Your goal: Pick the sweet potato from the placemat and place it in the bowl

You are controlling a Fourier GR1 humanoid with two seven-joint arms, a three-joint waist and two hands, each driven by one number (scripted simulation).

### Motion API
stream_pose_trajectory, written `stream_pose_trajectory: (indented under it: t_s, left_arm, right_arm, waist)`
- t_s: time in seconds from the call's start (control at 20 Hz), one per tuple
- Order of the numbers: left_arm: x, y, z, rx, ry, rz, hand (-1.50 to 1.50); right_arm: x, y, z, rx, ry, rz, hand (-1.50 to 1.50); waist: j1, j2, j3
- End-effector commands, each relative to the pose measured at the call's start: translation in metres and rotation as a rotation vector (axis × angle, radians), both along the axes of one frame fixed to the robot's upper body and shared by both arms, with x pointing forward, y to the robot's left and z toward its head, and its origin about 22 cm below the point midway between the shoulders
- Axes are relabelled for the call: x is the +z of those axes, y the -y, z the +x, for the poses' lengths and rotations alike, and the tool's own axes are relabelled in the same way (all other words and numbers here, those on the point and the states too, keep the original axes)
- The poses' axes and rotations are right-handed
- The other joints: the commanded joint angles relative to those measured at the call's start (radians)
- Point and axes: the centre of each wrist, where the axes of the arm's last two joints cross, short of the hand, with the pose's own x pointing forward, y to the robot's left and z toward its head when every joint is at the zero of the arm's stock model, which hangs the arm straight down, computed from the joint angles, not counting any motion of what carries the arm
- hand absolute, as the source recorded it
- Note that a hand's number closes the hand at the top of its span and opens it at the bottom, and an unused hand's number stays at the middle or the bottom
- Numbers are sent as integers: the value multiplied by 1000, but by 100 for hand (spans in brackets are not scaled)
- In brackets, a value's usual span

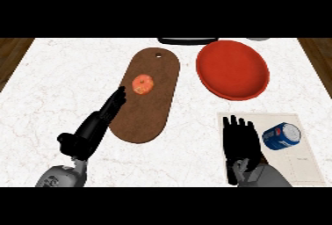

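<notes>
An orange, roundish sweet potato (142,85) lies on the upper part of a long brown oval board (146,118). The red bowl (232,69) stands to the right of the board, with nothing in it. My left hand (91,132) is open, and its straight fingers (115,100) reach the board's left edge, just below and left of the sweet potato. They do not touch it. Open as well, my right hand (241,147) lies flat over the left edge of a beige placemat (304,162), holding nothing.
A blue soda can (282,136) stands upright on the placemat, just right of my right hand. A dark flat object (188,41) and a grey item (259,38) sit at the counter's far edge. Wooden floor shows beyond both sides of the white marble top.
</notes>
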Motion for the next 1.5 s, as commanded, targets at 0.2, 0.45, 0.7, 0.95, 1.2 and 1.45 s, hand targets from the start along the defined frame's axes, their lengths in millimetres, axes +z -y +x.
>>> stream_pose_trajectory:
  t_s: [0.2, 0.45, 0.7, 0.95, 1.2, 1.45]
  left_arm:
    - [7, -2, 5, -2, 0, -5, 0]
    - [12, -2, 11, 8, -1, 3, 0]
    - [4, 7, 8, 3, 6, 3, 0]
    - [29, -3, 0, -7, 9, 13, 0]
    - [0, -4, -11, 10, 0, -1, 0]
    - [12, -9, -3, -4, -10, 4, 0]
  right_arm:
    - [1, 5, -14, -41, 77, -154, -150]
    - [-27, 3, -6, -49, 124, -234, -150]
    - [-47, 10, -17, -65, 150, -238, -150]
    - [-41, 29, -12, -102, 84, -260, -150]
    - [-40, 52, 4, -111, 91, -221, -150]
    - [-41, 64, 5, -99, 114, -221, -150]
  waist:
    - [-5, 0, 1]
    - [-2, 2, 1]
    - [-3, 2, 1]
    - [-1, 0, 1]
    - [-1, 1, 1]
    - [-1, 1, 1]
